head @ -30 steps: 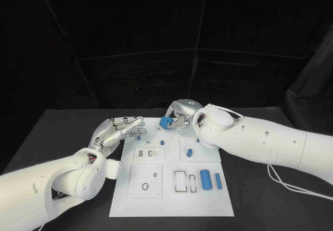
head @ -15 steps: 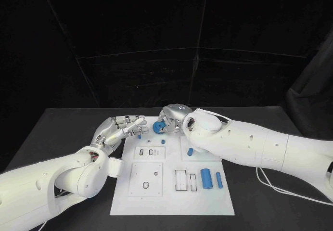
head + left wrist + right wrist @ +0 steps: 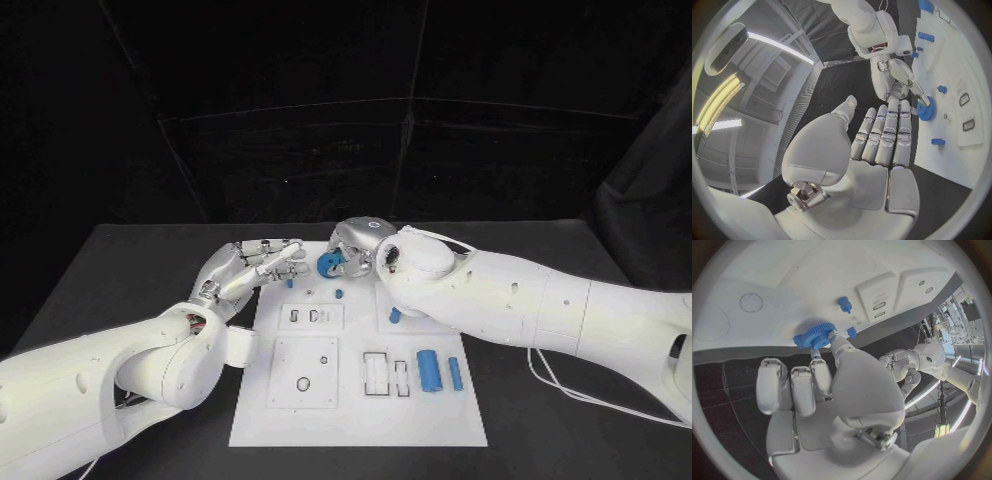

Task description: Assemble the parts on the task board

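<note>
no readable text

the task board (image 3: 361, 410) carries only outlines and slots; no letters, numbers, labels or brand marks can be made out.

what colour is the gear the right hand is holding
Blue. The gear pinched by the right hand shows best in the right wrist view.

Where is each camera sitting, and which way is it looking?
Head view: up on the robot's head, looking down at the task board; both white arms reach in.
Left wrist view: behind the left hand, looking along its straight fingers toward the board and the right hand.
Right wrist view: behind the right hand, looking down at the board; its fingers hold the blue gear.
Shared: all three show that gear and the white board.
</note>
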Robot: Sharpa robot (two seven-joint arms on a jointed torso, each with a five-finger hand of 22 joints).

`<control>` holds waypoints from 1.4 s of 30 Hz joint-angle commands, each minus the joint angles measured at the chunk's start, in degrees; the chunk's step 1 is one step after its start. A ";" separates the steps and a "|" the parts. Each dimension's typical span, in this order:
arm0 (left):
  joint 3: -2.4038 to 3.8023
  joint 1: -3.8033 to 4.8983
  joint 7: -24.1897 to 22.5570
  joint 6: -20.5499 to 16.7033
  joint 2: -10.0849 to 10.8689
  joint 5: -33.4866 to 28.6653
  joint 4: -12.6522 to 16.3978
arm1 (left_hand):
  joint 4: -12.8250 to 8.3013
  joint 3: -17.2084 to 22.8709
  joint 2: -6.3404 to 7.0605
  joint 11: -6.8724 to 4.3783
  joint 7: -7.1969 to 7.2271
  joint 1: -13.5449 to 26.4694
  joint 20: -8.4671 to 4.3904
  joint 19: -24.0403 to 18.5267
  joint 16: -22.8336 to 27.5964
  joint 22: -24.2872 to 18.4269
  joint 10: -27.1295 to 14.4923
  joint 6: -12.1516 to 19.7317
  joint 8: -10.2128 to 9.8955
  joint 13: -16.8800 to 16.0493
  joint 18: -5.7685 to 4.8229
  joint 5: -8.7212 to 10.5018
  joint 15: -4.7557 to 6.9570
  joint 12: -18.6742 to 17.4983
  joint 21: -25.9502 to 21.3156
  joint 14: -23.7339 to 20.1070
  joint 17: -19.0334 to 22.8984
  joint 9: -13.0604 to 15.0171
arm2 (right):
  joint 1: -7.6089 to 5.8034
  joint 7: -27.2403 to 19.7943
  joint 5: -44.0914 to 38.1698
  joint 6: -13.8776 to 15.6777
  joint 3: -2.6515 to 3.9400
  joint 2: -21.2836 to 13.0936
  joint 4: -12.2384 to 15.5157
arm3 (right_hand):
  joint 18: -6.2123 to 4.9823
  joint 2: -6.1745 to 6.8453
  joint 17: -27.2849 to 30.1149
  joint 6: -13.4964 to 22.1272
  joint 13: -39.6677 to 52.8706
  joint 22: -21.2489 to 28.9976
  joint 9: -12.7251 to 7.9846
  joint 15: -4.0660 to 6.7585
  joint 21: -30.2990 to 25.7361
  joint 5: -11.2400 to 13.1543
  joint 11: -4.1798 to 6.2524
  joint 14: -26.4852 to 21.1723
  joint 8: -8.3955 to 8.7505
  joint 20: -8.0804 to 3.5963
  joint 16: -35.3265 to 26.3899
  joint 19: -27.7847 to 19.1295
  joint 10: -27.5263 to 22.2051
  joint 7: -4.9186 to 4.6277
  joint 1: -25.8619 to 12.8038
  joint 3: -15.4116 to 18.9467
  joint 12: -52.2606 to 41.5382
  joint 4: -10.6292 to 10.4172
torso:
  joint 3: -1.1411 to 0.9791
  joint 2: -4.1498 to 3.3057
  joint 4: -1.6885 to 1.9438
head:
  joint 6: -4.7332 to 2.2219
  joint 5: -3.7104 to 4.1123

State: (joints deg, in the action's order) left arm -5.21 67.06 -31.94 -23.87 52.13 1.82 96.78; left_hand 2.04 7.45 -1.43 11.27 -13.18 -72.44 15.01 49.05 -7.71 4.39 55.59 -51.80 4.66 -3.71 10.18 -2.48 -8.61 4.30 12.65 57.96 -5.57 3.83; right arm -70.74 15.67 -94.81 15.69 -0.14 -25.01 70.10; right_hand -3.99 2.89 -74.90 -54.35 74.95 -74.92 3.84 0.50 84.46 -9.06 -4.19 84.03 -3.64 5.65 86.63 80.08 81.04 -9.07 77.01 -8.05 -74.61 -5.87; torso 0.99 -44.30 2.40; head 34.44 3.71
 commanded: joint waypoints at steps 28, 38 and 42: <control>0.04 0.08 0.01 0.85 0.13 0.32 0.03 | -0.54 0.09 -0.38 -0.05 -0.77 -0.31 0.23 0.36 0.47 -0.14 0.06 -0.16 -0.27 0.06 0.32 -0.24 -0.32 -0.34 -0.37 0.26 0.09 -0.03 | -0.14 1.68 1.33 -2.56 0.02 -0.86 0.16 | 0.99 -0.01 -7.36 0.98 0.80 -1.77 0.11 -0.85 0.08 -8.76 -0.33 4.27 -0.21 1.11 -0.07 0.20 -0.32 -0.36 -12.31 8.73 -0.13 -10.46 | -0.03 0.00 -0.02 | 0.23 0.11; 0.04 0.08 0.00 0.87 0.24 0.32 0.07 | -0.59 0.12 -0.44 -0.04 -0.77 -0.35 0.23 0.37 0.49 -0.15 0.04 -0.15 -0.29 0.06 0.31 -0.24 -0.32 -0.36 -0.38 0.26 0.10 -0.04 | -0.11 -2.45 2.50 7.86 -0.01 -3.07 2.26 | 1.19 -0.98 -8.16 0.27 2.12 -2.73 0.15 -0.70 0.51 -10.34 -0.12 4.46 -0.33 1.00 0.30 0.91 0.65 -0.14 -8.38 10.00 -1.55 -8.92 | -0.02 0.01 -0.09 | 0.28 0.15; 0.04 0.08 -0.02 0.85 0.40 0.32 0.15 | -0.66 0.17 -0.50 -0.03 -0.78 -0.40 0.23 0.39 0.52 -0.17 0.01 -0.13 -0.33 0.07 0.31 -0.24 -0.32 -0.38 -0.41 0.27 0.10 -0.04 | -0.09 -8.44 6.35 13.56 -0.03 -6.20 4.55 | 1.13 -1.69 -7.59 0.07 1.97 -2.48 0.11 -0.59 0.38 -9.83 -0.01 4.31 -0.23 0.89 0.00 0.68 0.49 -0.06 -4.85 9.72 -1.27 -7.09 | -0.05 0.09 -0.13 | 0.12 0.12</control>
State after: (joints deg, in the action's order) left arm -5.21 67.06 -31.70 -23.70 52.48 1.83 96.80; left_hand 1.79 7.71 -1.70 11.27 -13.18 -72.72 15.17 49.20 -7.47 4.29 55.59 -51.80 4.66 -3.71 10.19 -2.49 -8.61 4.31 12.44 57.96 -5.52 3.83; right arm -70.72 13.25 -92.00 21.44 -0.18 -30.70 74.20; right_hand -3.99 1.30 -74.93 -53.92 74.94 -74.91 4.00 0.09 84.87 -19.14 -4.40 84.03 -4.15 6.65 86.63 80.71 81.29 -9.16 71.81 1.71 -75.81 -13.17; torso 0.95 -44.27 2.33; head 34.63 3.87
